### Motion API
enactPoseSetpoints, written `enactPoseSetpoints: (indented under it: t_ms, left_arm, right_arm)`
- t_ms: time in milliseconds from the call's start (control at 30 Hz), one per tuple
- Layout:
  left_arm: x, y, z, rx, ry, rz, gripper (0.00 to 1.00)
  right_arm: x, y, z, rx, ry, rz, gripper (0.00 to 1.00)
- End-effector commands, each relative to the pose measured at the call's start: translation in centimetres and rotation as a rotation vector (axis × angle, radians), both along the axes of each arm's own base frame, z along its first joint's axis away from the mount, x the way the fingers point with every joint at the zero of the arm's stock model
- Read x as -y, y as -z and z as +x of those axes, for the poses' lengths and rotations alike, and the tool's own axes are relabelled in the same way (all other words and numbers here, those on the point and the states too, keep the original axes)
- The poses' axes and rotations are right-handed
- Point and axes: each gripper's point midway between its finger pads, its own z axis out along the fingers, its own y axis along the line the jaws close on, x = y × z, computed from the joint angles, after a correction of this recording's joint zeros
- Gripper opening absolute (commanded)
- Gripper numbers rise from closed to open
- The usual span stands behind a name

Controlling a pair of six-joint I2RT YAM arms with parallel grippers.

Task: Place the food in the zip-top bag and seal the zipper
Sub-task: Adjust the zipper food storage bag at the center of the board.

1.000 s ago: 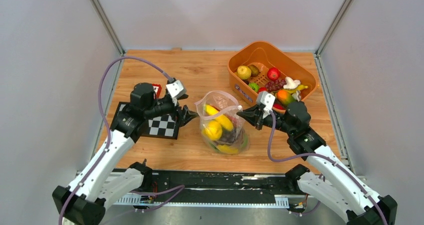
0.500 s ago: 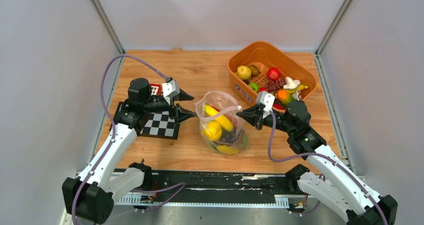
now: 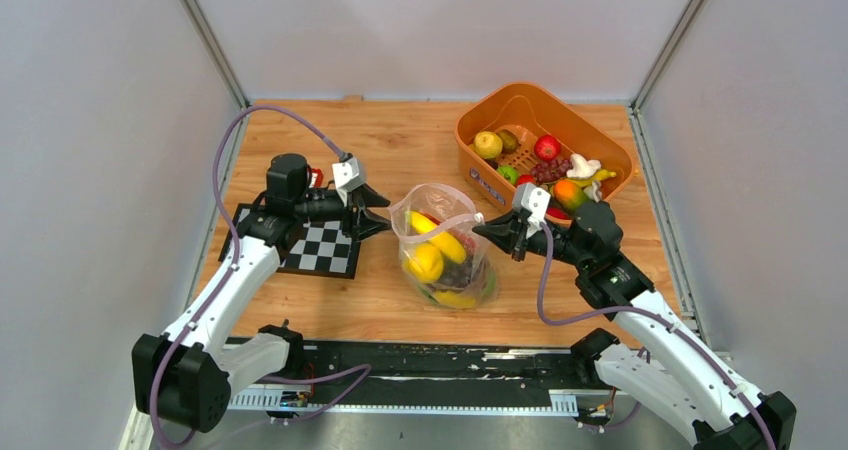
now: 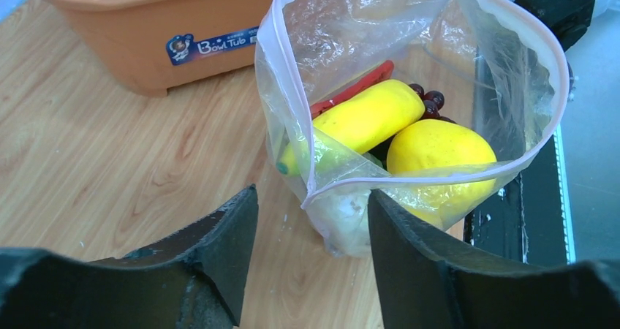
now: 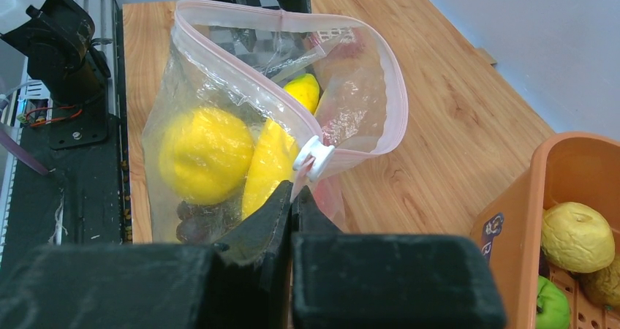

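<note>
Before the spread left gripper [image 3: 383, 213], zip-top bag [image 3: 445, 210], right gripper [image 3: 479, 230] pinching its edge.

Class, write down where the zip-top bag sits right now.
In the top view the zip-top bag stands centre-frame between the left gripper and the right gripper, which pinches its rim; checkerboard to its left, orange basket behind-right.

A light wooden counter [image 3: 400, 140] sits between plain pale grey walls [image 3: 440, 20], with slim metal posts [image 3: 205, 35] at the back corners. A black rail [image 3: 450, 362] edges its near side
</note>
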Motion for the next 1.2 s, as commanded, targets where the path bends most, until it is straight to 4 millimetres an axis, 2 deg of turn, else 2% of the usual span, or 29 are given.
enactPoseSetpoints:
  t_ms: [0, 300, 433, 500, 567, 600, 833, 967, 1067, 1167]
  left_arm:
    - [0.2, -1.9, 0.4, 0.052, 0.008, -0.020, 0.62]
    - [0.7, -2.7, -0.3, 0.046, 0.064, -0.063, 0.52]
    - [0.8, -3.0, -0.7, 0.039, 0.085, -0.074, 0.43]
    - [0.9, -3.2, -0.8, 0.042, 0.091, -0.077, 0.33]
    - [0.8, -3.3, -0.6, 0.054, 0.077, -0.072, 0.03]
    - [0.7, -3.3, -0.5, 0.060, 0.062, -0.068, 0.00]
    - [0.3, -3.8, -0.3, 0.073, 0.017, -0.065, 0.00]
    - [-1.1, -3.9, 1.7, 0.074, -0.139, 0.006, 0.00]
    - [-2.4, -3.9, 2.3, 0.073, -0.219, 0.083, 0.00]
    - [-3.8, -2.8, 2.4, 0.045, -0.265, 0.195, 0.00]
  right_arm:
    - [0.0, -2.8, -0.3, 0.071, -0.020, 0.036, 0.00]
    - [-0.1, -2.5, -0.2, 0.065, -0.018, 0.033, 0.00]
    - [-0.1, -2.4, -0.2, 0.061, -0.018, 0.030, 0.00]
    - [-0.1, -2.3, -0.1, 0.060, -0.016, 0.030, 0.00]
    - [-0.1, -2.3, 0.0, 0.059, -0.013, 0.029, 0.00]
    - [-0.1, -2.3, 0.0, 0.060, -0.011, 0.029, 0.00]
    - [0.7, -3.0, 0.8, 0.069, 0.066, 0.049, 0.00]
    - [2.4, -4.2, 1.9, 0.101, 0.195, 0.074, 0.00]
    - [3.6, -5.0, 2.0, 0.107, 0.250, 0.084, 0.00]
    - [4.7, -6.1, 1.6, 0.088, 0.288, 0.085, 0.00]
